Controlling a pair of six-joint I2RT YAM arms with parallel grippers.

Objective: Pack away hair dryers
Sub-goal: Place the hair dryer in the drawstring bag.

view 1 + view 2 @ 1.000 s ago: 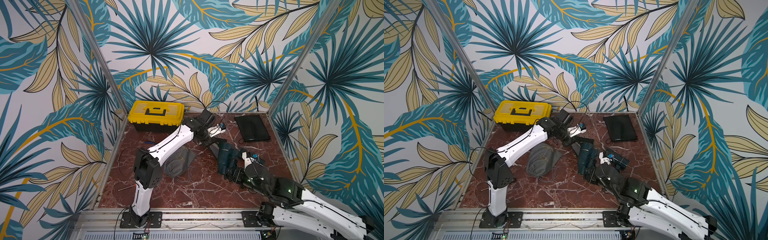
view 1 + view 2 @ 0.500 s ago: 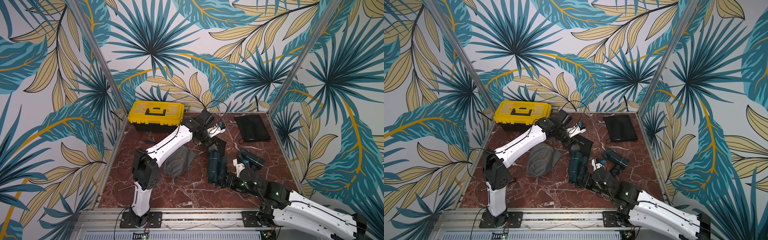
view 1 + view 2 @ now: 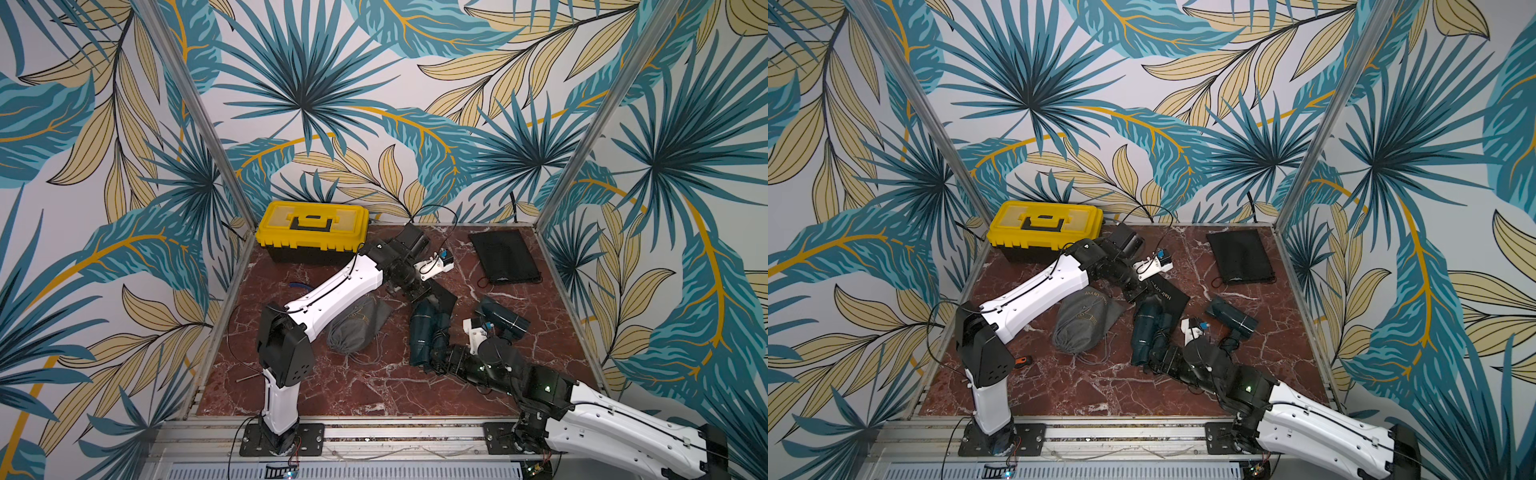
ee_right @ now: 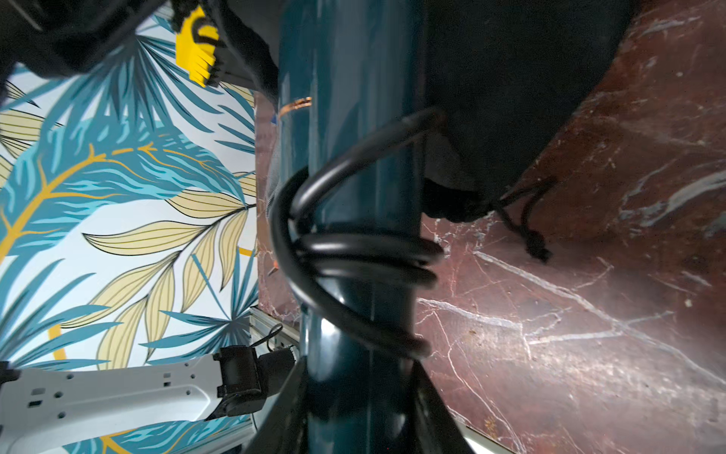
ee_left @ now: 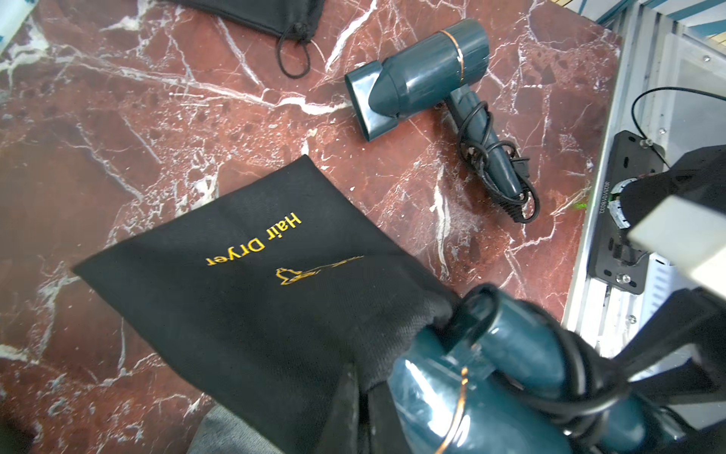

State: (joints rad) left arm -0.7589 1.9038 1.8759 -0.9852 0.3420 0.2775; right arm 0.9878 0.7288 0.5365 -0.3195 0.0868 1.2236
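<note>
In both top views, a teal held dryer was seen clamped at its handle by the right gripper. Its head was set against the mouth of a black pouch, and the mouth's edge was pinched by the closed left gripper. A loose dryer, also teal, lay on the table just beside the right arm, in no bag. A grey bag lay bulging near the left arm. It was judged to be filled already, though its contents were hidden. A spare pouch lay flat at the far side.

In the left wrist view, the pouch was shown mostly flat. Only the nose of the held dryer appeared to be inside its mouth, and the body remained outside. The loose dryer lay well apart from it.

In the right wrist view, the jaws were seen closed on the handle of the held dryer, below the coils of its cord.

The task was judged to be roughly midway. One dryer was probably bagged and one was barely started into its pouch. The loose dryer and the spare pouch remained to be dealt with.
</note>
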